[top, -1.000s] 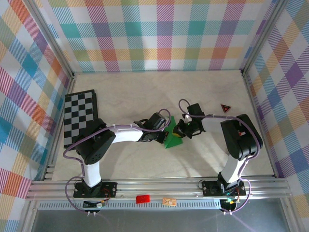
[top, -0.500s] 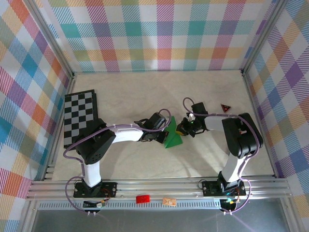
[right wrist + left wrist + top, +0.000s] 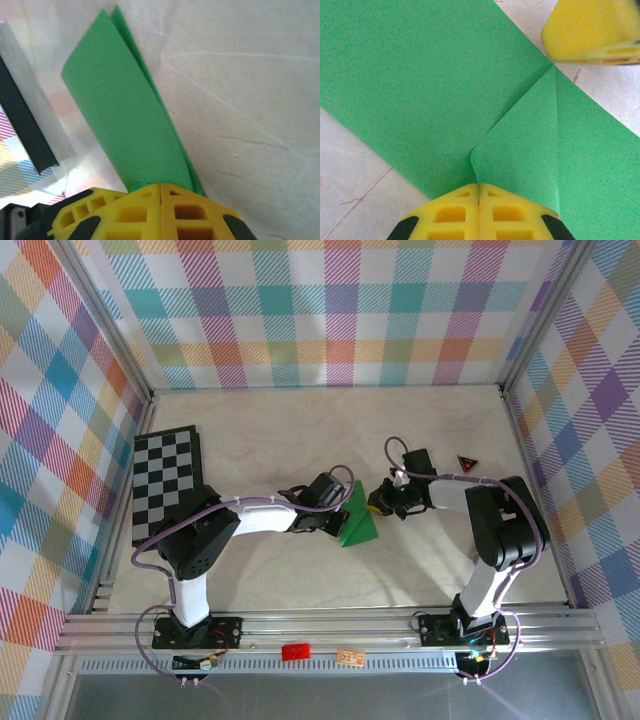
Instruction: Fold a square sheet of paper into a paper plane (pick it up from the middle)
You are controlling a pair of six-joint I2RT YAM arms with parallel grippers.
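Marble table (image 3: 270,430): my left gripper (image 3: 479,186) clamped the paper, right gripper (image 3: 160,186) shut but empty; folding looked barely begun, plane mostly left.

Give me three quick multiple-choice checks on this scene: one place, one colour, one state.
1. The chessboard lies at the table's: A left edge; B right edge; C centre.
2. The square sheet of paper is: A red; B white; C green.
3. The right gripper is: A open; B shut on the paper; C shut, holding nothing.

Answers:
1 A, it sits far left in the top view.
2 C, it is bright green in every view.
3 C, its jaws meet with nothing pinched between them.
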